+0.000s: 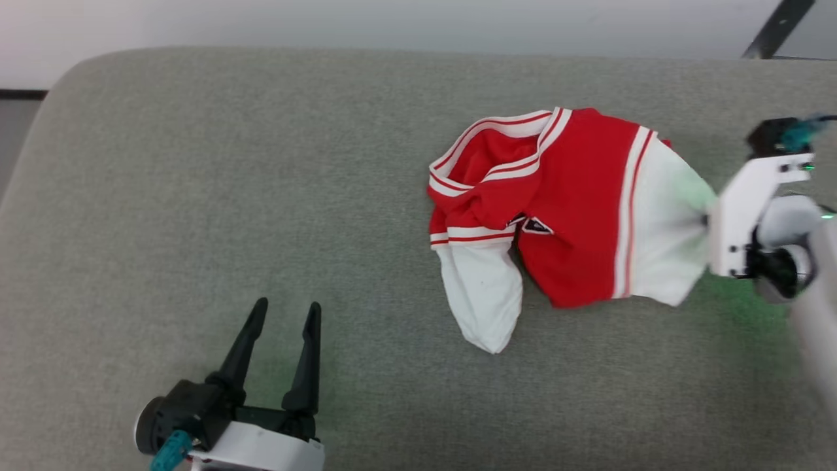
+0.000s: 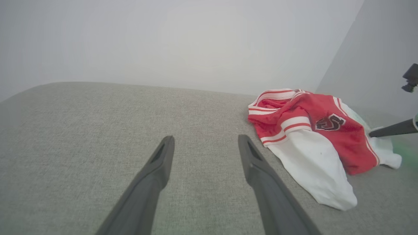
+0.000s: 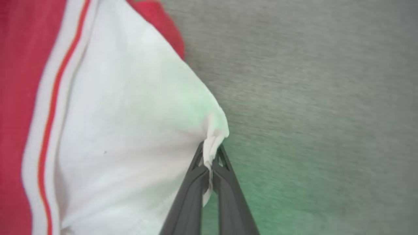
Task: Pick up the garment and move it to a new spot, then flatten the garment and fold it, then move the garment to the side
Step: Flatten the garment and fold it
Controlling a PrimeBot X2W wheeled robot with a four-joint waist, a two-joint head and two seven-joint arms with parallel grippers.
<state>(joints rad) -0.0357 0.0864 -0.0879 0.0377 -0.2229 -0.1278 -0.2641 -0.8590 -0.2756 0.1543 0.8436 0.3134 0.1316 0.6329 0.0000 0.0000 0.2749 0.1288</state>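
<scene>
The garment (image 1: pixel 575 209), a small red T-shirt with white sleeves and striped trim, lies crumpled on the grey cushion right of centre. My right gripper (image 3: pixel 210 148) is shut on the edge of its white sleeve (image 3: pixel 130 124), pinching a fold of cloth between the fingertips; in the head view the white wrist (image 1: pixel 745 222) sits at the sleeve's right end. The sleeve is pulled taut toward it. My left gripper (image 1: pixel 284 314) stands open at the lower left, well apart from the garment (image 2: pixel 310 130), with nothing between its fingers.
The grey fabric cushion (image 1: pixel 196 196) spreads wide to the left of the garment, with a rounded far-left corner. A pale wall runs behind it. A dark slanted bar (image 1: pixel 778 29) shows at the top right.
</scene>
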